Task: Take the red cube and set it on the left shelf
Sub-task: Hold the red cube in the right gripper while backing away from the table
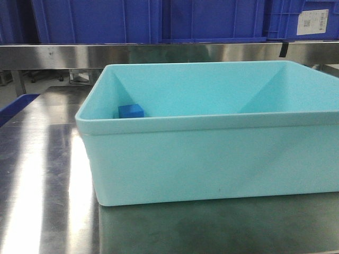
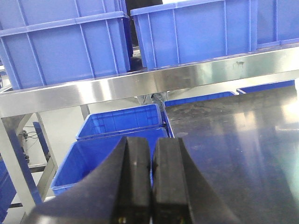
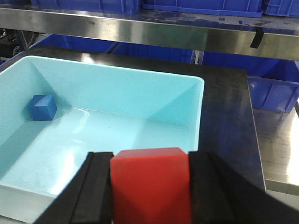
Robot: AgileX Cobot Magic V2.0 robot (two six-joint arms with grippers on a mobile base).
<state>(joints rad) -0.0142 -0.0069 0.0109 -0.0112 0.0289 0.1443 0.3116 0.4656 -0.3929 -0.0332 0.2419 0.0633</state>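
Note:
In the right wrist view my right gripper (image 3: 150, 186) is shut on the red cube (image 3: 152, 184) and holds it above the near right part of the light turquoise tub (image 3: 198, 100). In the left wrist view my left gripper (image 2: 151, 172) is shut and empty, over the left edge of the steel table (image 2: 243, 140). A steel shelf rail (image 2: 140, 84) carrying blue crates runs across above it. Neither gripper nor the red cube shows in the front view.
A blue cube (image 1: 131, 111) lies in the tub's (image 1: 212, 159) far left corner, also in the right wrist view (image 3: 42, 107). Blue crates (image 2: 112, 126) stand on the floor left of the table. More blue crates (image 1: 159, 21) sit on the shelf behind the tub.

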